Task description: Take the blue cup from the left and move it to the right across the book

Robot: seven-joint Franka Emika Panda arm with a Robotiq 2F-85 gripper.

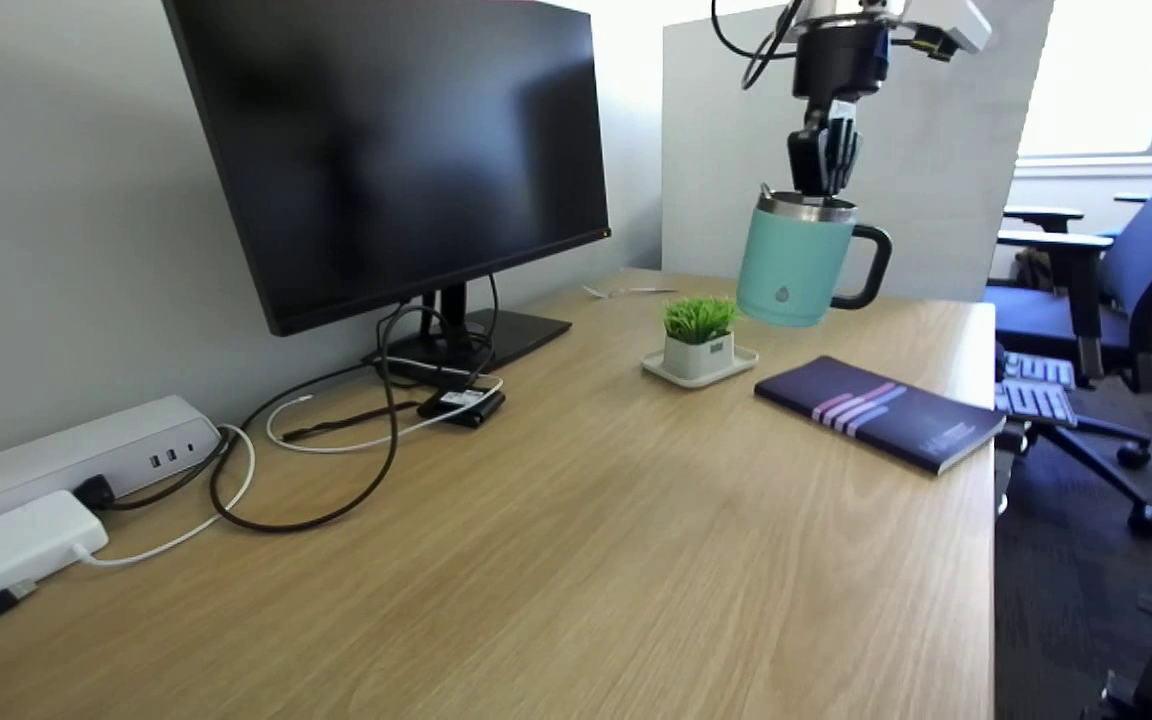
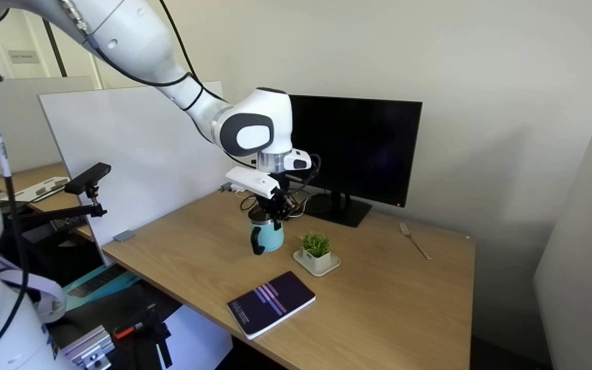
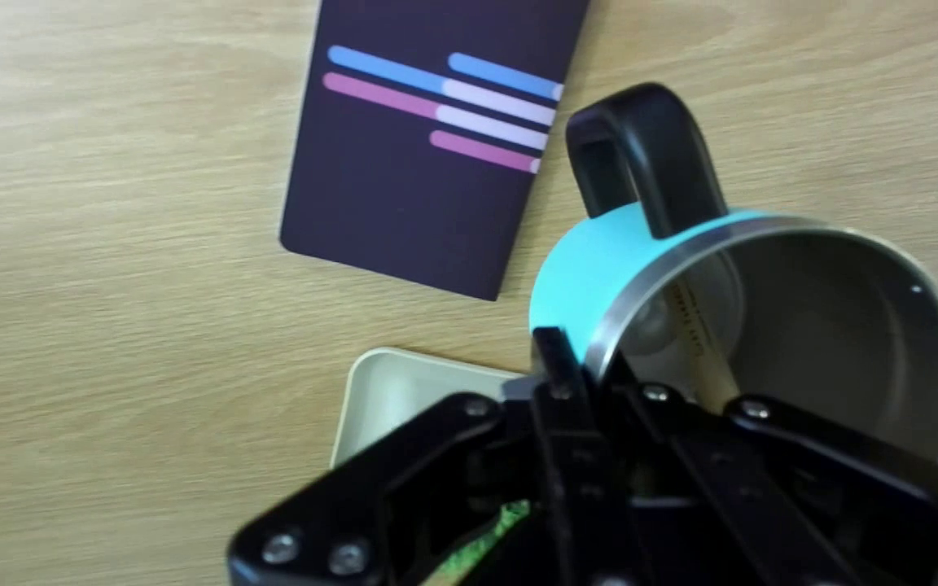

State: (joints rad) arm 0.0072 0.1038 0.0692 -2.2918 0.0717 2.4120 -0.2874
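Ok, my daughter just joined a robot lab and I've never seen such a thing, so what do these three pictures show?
The machine is one robot arm ending in a black pincer. Two pictures were taken from different places outside it; the close-up is the wrist view, taken from the arm itself, looking down past the pincer. The pincer grips a blue mug by the rim, up off the desk. On the desk lie a book and a fork; a plant sits on a tray, and a monitor stands there too.
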